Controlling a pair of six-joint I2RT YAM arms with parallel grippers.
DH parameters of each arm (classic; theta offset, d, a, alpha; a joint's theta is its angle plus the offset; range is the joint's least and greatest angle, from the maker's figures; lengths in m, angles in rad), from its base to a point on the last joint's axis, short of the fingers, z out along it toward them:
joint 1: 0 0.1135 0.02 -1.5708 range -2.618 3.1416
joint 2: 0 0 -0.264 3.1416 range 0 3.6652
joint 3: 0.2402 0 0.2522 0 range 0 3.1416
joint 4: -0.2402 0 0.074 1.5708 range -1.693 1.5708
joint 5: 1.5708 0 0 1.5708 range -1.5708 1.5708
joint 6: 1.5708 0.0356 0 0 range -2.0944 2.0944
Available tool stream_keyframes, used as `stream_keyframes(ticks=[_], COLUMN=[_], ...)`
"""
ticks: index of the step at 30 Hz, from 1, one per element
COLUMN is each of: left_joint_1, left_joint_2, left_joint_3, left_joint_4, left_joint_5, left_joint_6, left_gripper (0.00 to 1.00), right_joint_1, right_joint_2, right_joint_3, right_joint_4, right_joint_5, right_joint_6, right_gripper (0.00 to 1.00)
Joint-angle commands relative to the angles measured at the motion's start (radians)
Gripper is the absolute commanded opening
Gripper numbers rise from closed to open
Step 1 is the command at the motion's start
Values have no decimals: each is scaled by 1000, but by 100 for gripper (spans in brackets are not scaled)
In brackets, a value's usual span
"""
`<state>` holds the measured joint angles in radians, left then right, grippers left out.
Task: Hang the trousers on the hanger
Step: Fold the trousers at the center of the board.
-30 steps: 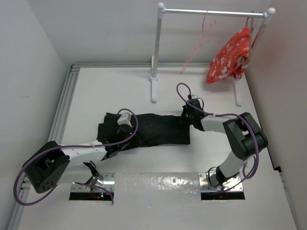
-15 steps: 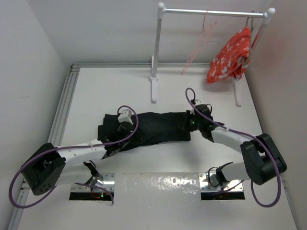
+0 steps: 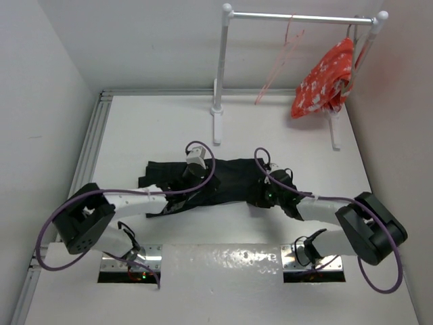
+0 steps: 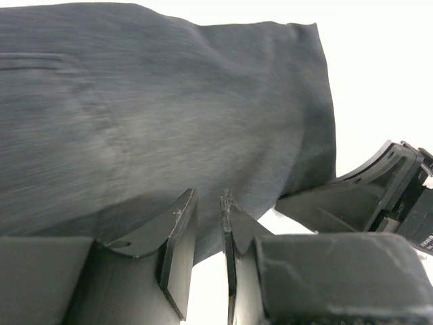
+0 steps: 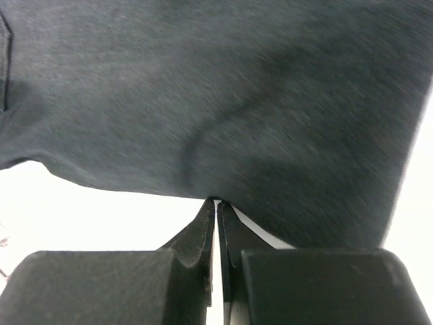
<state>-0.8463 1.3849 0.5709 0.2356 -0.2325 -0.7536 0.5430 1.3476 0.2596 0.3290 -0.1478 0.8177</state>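
Note:
The black trousers (image 3: 226, 177) lie flat across the middle of the table. My left gripper (image 3: 191, 177) sits low over their middle. In the left wrist view its jaws (image 4: 208, 195) stand a narrow gap apart, with nothing between them. My right gripper (image 3: 261, 195) is at the trousers' near right corner. In the right wrist view it (image 5: 216, 202) is shut, pinching the hem of the trousers (image 5: 237, 88), which puckers at the tips. The pale pink hanger (image 3: 277, 64) hangs on the rail at the back.
A white tubular rail stand (image 3: 220, 74) rises at the back, with a red-and-white patterned cloth (image 3: 323, 81) hanging at its right end. White walls close in left and right. Part of the right gripper's body (image 4: 379, 193) shows at the right of the left wrist view.
My left gripper has slid right along the trousers. My right arm has swung toward the near side and its gripper has come from the far right end down to the near right corner.

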Motion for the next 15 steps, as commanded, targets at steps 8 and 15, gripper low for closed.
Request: stream_keyframes(ticks=[8, 15], left_joint_1=[-23, -23], left_joint_2=[-39, -124], left_joint_3=[50, 87], left_joint_4=[15, -65], left_joint_5=[-47, -145], left_joint_6=[72, 178], left_gripper=[8, 0], right_joint_1=[-2, -14], right_joint_2=[-329, -256], right_joint_3=[244, 636], right_joint_4=[-385, -479], right_joint_5=[141, 434], right_joint_6=[-123, -225], right_gripper=[40, 0])
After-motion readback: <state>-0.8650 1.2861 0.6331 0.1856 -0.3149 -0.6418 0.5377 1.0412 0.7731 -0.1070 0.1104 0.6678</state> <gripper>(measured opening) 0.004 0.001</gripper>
